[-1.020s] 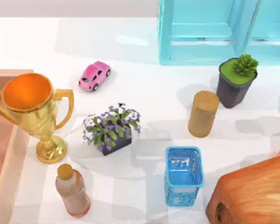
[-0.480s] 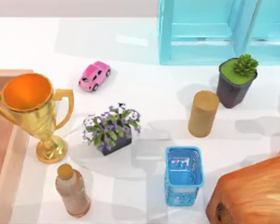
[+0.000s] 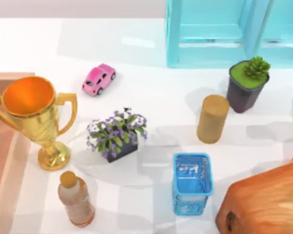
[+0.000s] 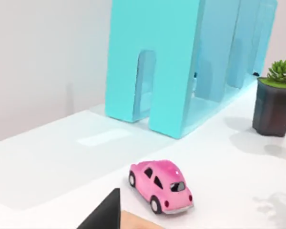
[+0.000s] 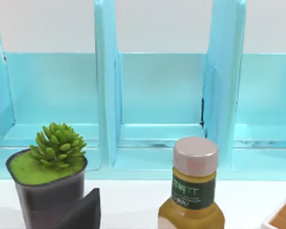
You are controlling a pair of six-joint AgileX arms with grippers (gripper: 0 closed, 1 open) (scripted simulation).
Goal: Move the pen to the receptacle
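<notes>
glossy gold metal trophy (image 3: 36, 119), translucent blue plastic cup (image 3: 191, 183), grained wooden block (image 3: 263, 204).

dark green label on the olive bottle (image 5: 190, 202), pale lettering, perhaps "STTT", not clearly legible

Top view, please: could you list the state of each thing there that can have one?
Trophy, upright.
Bottle, upright, capped.
Blue cup, upright, empty.
Toy car, on its wheels.
Flower pot, upright.
Succulent pot, upright.
Tan cylinder, upright.
</notes>
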